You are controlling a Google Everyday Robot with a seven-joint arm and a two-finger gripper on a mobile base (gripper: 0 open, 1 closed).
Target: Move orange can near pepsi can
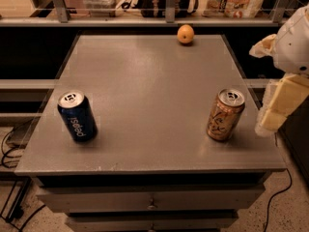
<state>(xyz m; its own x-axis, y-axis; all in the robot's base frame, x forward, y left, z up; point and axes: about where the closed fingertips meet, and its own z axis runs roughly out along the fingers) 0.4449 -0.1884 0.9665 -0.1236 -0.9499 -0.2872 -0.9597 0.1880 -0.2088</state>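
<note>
the coppery orange can [225, 115], a cylinder with a silver pull-tab top, stands upright at the near right of the flat, matte grey table [145, 81]. the dark blue pepsi can [77, 116] stands well apart at the near left, and a round orange fruit [185, 34] sits at the far edge. the pale, blocky gripper [277, 108] hangs just right of the orange can, and i cannot tell if it is open or closed.
</note>
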